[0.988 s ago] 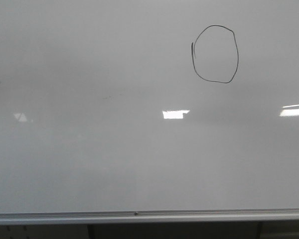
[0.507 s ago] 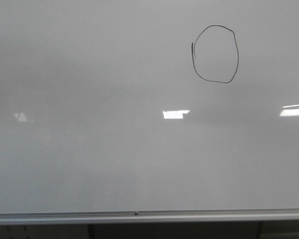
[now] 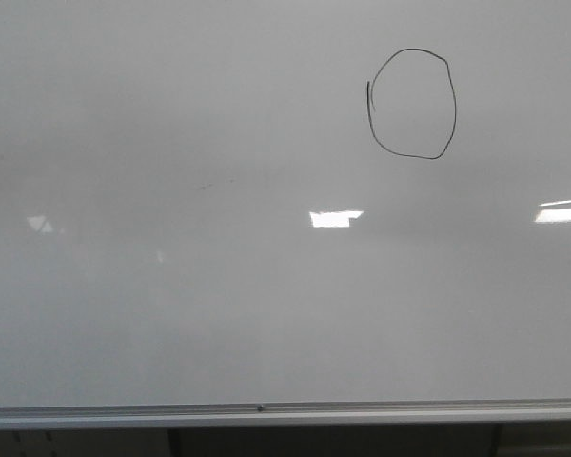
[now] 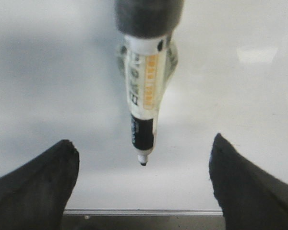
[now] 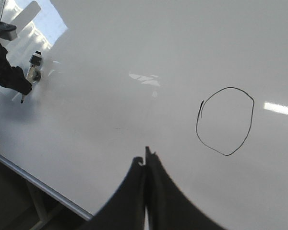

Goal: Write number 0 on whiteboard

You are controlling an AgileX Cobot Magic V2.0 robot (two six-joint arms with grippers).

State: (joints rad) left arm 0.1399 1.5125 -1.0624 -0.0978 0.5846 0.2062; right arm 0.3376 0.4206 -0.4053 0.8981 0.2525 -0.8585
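Observation:
The whiteboard [image 3: 219,305] fills the front view, and no gripper shows there. The number 0 [image 3: 411,103] is a thin black oval at the board's upper right, closed with a small overlap stroke on its left side. The 0 [image 5: 225,120] also appears in the right wrist view, beyond my right gripper [image 5: 145,155], which is shut and holds nothing. In the left wrist view a black-and-white marker [image 4: 145,103] stands loose between the open fingers, its thick dark end up, its tip toward the board. My left gripper [image 4: 142,142] stands open, its fingers wide on either side of the marker.
A silver rail [image 3: 266,412] runs along the board's near edge, with dark space below it. Bright light reflections [image 3: 335,218] lie on the glossy surface. The left arm [image 5: 7,72] with its marker shows at the far side of the right wrist view.

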